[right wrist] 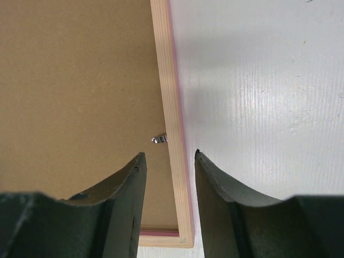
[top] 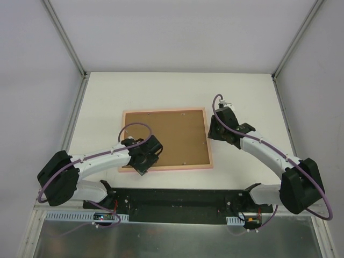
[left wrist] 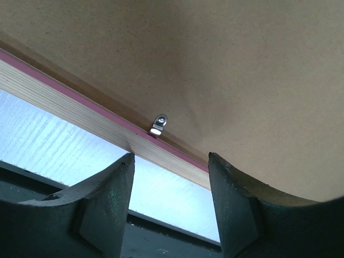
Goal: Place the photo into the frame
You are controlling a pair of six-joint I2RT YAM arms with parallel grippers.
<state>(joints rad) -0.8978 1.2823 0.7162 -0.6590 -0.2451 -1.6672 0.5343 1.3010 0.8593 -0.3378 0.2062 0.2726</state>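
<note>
One frame [top: 183, 167] lies back side up on the white table [top: 242, 91]. Its pink-edged wooden rail surrounds one brown backing board [top: 172, 137]. A small metal clip [left wrist: 159, 124] sits where the board meets the near rail, and a second clip [right wrist: 159, 139] sits at the right rail (two counted, one per wrist view).

Two grippers are in view. The left gripper [top: 143, 163] hangs over the near-left stretch of the frame, fingers set wide apart, holding nothing. The right gripper [top: 216, 130] is at the right rail, fingers moderately apart with the rail running between them, nothing clamped.

The photo shows in no view; whether it lies beneath the board cannot be told.
</note>
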